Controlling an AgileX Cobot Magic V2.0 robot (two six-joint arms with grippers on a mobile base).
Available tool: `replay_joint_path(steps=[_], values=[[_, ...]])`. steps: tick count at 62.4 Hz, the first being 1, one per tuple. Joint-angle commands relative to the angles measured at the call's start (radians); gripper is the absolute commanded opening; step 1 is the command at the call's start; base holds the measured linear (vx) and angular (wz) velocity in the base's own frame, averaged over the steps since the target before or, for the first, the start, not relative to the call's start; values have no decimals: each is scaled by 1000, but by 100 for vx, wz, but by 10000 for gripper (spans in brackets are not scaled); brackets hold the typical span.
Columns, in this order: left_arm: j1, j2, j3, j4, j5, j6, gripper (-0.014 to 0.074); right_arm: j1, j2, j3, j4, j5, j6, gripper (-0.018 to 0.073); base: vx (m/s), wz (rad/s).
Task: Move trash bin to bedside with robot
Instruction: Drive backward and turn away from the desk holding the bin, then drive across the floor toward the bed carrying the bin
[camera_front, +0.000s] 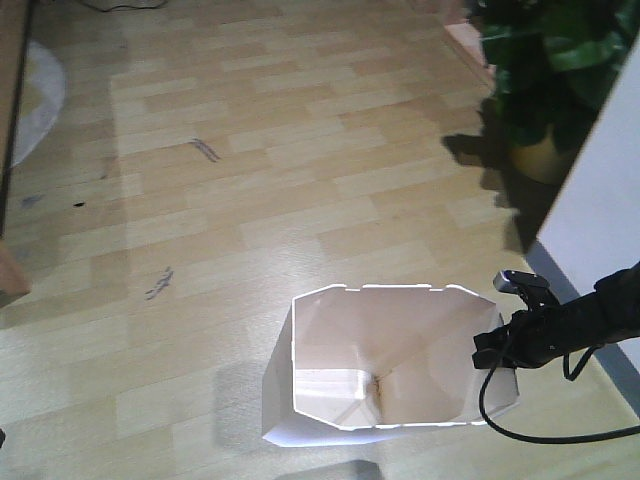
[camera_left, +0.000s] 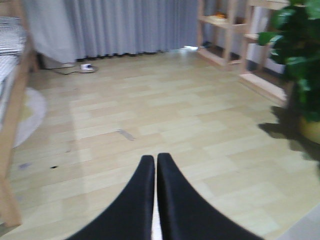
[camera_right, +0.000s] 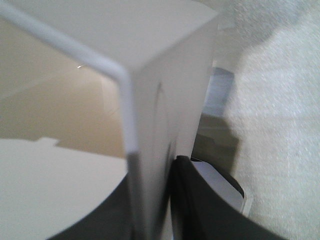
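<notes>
The white trash bin (camera_front: 390, 360) is held above the wooden floor at the bottom centre, with its angular notched rim and cream inside facing up. My right gripper (camera_front: 497, 345), on a slim black arm with a trailing cable, is shut on the bin's right rim. In the right wrist view the bin's thin wall (camera_right: 165, 100) runs between the two black fingers (camera_right: 200, 205) of that gripper (camera_right: 152, 167). My left gripper (camera_left: 156, 161) is shut and empty above the floor. The bed's wooden frame (camera_left: 15, 125) with checked bedding (camera_left: 10, 42) is at the far left.
A potted plant (camera_front: 545, 80) stands at the back right beside a white wall (camera_front: 600, 210). A pale round rug (camera_front: 40, 90) lies by the bed frame (camera_front: 10, 110). Wooden shelves (camera_left: 235, 30), grey curtains (camera_left: 125, 25) and a floor cable (camera_left: 82, 67) are further back.
</notes>
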Motion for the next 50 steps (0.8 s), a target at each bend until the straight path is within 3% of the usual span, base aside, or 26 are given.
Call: replay_joint_path(steps=[1, 22, 50], values=[[-6, -14, 19, -3, -69, -4, -6, -2, -71, -8, 40, 233, -5, -5, 14, 55], [-6, -14, 19, -3, -69, -4, -6, -2, -71, -8, 40, 233, -5, -5, 13, 41], [-6, -14, 19, -3, -69, -4, -6, -2, -71, -8, 40, 231, -5, -5, 15, 12]])
